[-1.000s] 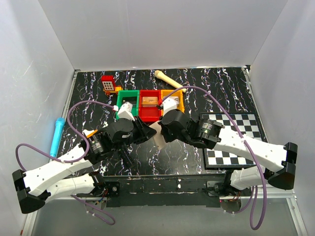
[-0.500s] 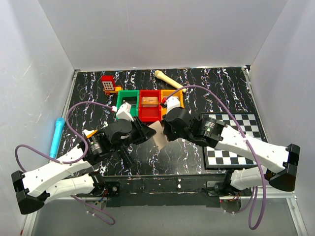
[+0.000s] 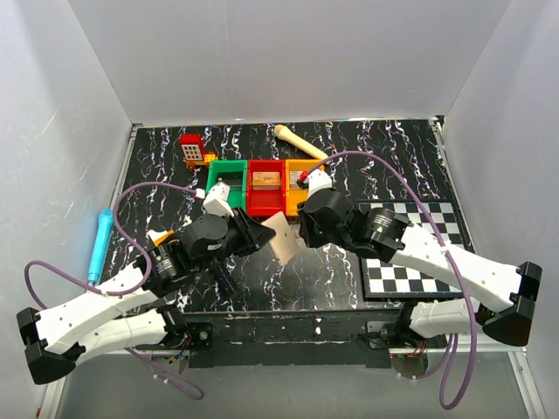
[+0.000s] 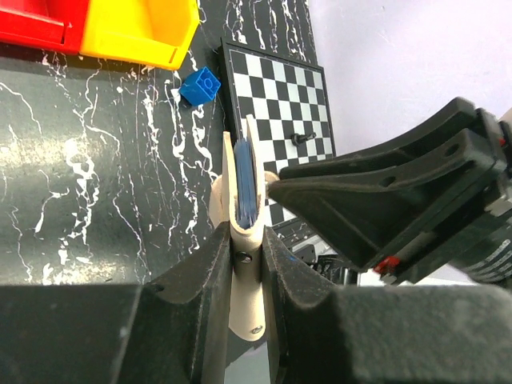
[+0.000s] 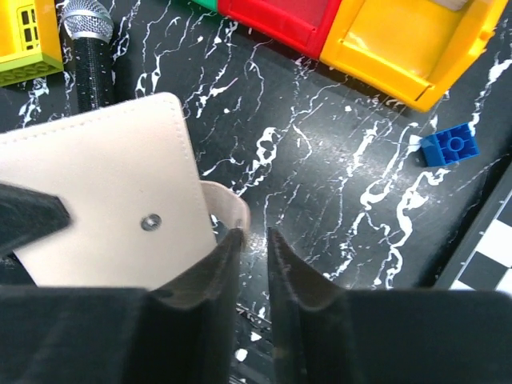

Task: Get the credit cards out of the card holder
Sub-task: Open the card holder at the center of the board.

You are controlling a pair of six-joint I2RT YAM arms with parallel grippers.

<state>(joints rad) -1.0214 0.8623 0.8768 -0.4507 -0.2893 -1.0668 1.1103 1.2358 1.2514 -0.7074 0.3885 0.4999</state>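
- Two grippers meet at the card holder (image 5: 104, 184), which is held up on edge just on the near side of the red bin (image 3: 262, 202).
- L gripper (image 4: 246, 234): jaws clamped on the holder's left edge, one finger on each face.
- R gripper (image 5: 256, 240): jaws a little apart, bare table showing thru the gap, nothing betw. them. One finger sits against the holder's rounded tab (image 5: 228, 210).
- Holder outside is cream-tan w/ a small metal stud (image 5: 149, 222). Its mouth gapes a bit, w/ a dark blue card (image 4: 244, 188) edge-on inside.
- Green bin (image 3: 229, 166) touches the red bin's left side in the top view. Yellow bin (image 5: 408, 40) touches its right side.
- Blue block (image 5: 448, 144): right of the red bin, just past the yellow bin's near corner.
- Chequered board (image 4: 280, 96): right of the red bin and nearer the arm bases. A small dark piece (image 4: 300, 138) stands on it.
- Red toy w/ keypad (image 3: 191, 150): behind and left of the red bin. Key marks too small to read.
- Black mic w/ silver mesh head (image 5: 90, 56): lying on the table near side of the green bin.
- Cream bone shape (image 3: 297, 140): behind and right of the red bin.
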